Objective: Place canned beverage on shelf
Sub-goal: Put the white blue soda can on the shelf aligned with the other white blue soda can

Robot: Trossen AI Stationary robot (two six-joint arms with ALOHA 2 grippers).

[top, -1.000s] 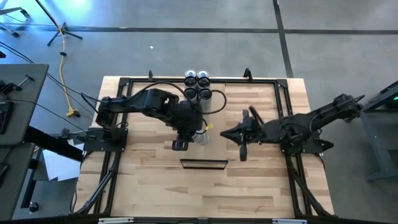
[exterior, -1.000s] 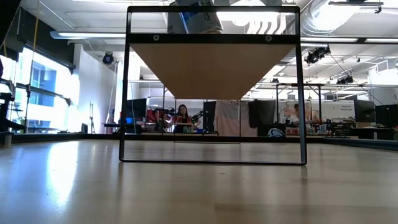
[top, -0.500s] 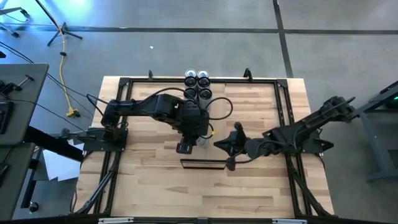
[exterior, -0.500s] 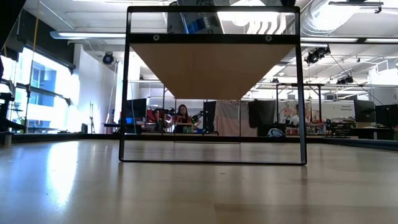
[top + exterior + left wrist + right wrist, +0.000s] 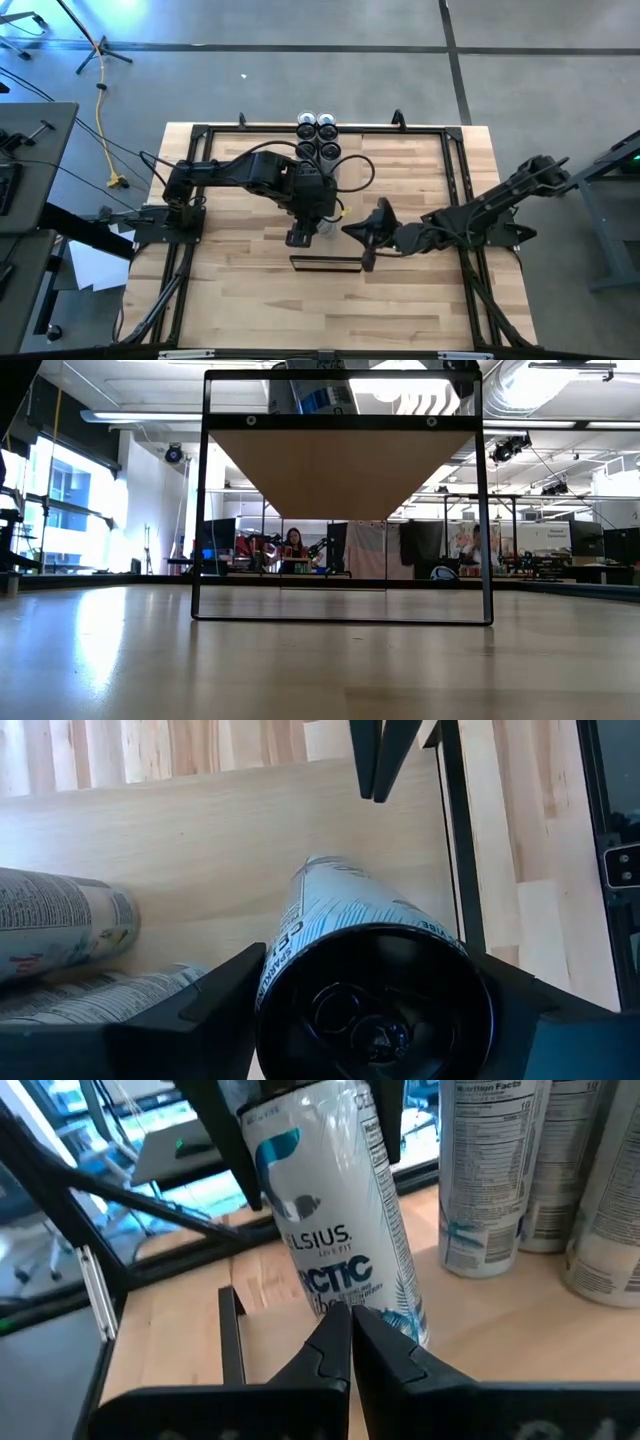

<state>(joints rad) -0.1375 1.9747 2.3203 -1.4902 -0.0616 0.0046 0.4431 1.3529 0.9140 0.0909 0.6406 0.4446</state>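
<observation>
The left gripper (image 5: 312, 222) is holding a can (image 5: 335, 1230) over the shelf (image 5: 328, 263); the right gripper (image 5: 357, 240) is sitting just beside it; six cans (image 5: 318, 137) are standing behind.

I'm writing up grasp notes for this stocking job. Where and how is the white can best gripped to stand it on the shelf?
Grip the can across its smooth cylindrical wall near the top, coming from above, as the left gripper does now. That probably keeps its base free to land flat on the shelf. The right gripper sits shut nearby.
</observation>
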